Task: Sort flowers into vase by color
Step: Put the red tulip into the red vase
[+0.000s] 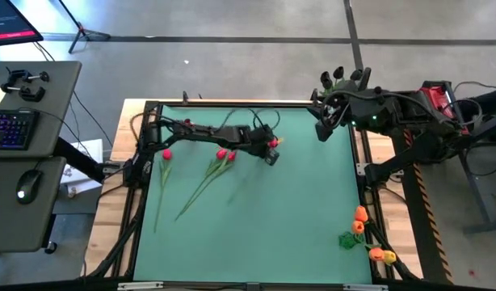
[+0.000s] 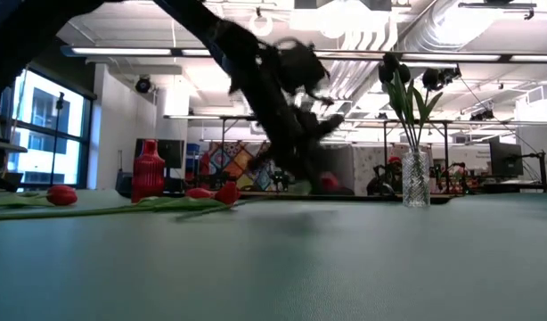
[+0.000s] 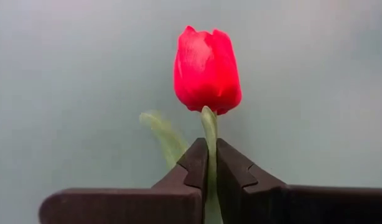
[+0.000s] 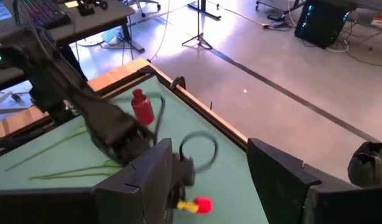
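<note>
1. Gripping a red tulip (image 3: 206, 70) by its stem just below the head, the left gripper (image 3: 211, 163) has its two dark fingers (image 3: 194, 165) pressed together on the thin green stem.
2. Seen from above, that gripper (image 1: 270, 151) sits over the far middle of the green mat (image 1: 256, 234), with the red head showing at its tip.
3. Two more red tulips (image 1: 224, 154) lie on the mat just beside it, their long stems running toward the near left.
4. Another red tulip (image 1: 166, 154) lies farther left, near the mat's edge.
5. Orange tulips (image 1: 360, 221) lie in a cluster at the near right corner.
6. A glass vase (image 2: 415, 190) holding dark tulips (image 2: 394, 67) stands at the far right corner.
7. A red vase (image 2: 148, 172) stands at the far left.
8. The right gripper (image 4: 209, 174) hangs by the glass vase with its fingers spread apart, holding nothing.
</note>
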Motion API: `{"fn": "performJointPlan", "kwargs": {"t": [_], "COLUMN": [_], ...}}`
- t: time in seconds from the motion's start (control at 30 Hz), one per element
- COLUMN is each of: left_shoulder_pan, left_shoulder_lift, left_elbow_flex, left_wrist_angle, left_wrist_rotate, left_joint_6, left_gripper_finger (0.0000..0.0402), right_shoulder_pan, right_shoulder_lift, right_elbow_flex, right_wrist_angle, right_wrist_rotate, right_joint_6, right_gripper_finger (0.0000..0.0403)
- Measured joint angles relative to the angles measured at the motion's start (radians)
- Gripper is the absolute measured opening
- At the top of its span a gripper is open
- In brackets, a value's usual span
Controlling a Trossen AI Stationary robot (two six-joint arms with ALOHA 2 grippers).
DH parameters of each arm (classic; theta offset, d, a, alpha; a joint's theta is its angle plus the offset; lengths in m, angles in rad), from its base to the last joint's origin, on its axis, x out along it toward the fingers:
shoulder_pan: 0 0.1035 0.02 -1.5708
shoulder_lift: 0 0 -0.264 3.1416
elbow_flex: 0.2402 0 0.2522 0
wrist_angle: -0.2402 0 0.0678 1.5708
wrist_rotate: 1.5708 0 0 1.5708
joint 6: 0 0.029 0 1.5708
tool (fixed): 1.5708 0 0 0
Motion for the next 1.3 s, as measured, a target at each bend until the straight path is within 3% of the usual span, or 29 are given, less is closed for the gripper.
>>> {"fn": "performJointPlan", "kwargs": {"t": [0.3, 0.47, 0.53, 0.73, 0.97, 1.3], "left_shoulder_pan": [0.051, 0.086, 0.115, 0.233, 0.306, 0.311], "left_shoulder_lift": [-0.221, -0.388, -0.454, -0.683, -0.945, -1.197], "left_elbow_flex": [0.002, 0.003, 0.003, -0.110, -0.333, -0.463], "left_wrist_angle": [-0.025, -0.138, -0.191, -0.151, 0.075, 0.212], "left_wrist_rotate": [-0.104, -0.350, -0.391, -0.369, -0.302, -0.431], "left_joint_6": [0.055, 0.223, 0.266, 0.322, 0.444, 0.657], "left_gripper_finger": [0.0003, 0.0001, 0.0001, 0.0001, 0.0000, 0.0000], "right_shoulder_pan": [0.000, 0.000, 0.000, 0.000, 0.000, 0.000], "right_shoulder_lift": [0.000, 0.000, 0.000, 0.000, 0.007, 0.063], "right_elbow_flex": [0.000, 0.000, 0.000, 0.000, 0.000, 0.000], "right_wrist_angle": [0.002, 0.008, 0.019, 0.052, 0.055, 0.092], "right_wrist_rotate": [0.018, 0.065, 0.075, 0.075, 0.081, 0.078], "right_joint_6": [-0.008, -0.011, -0.011, -0.029, -0.034, -0.037], "right_gripper_finger": [0.0197, 0.0197, 0.0197, 0.0197, 0.0197, 0.0197]}}
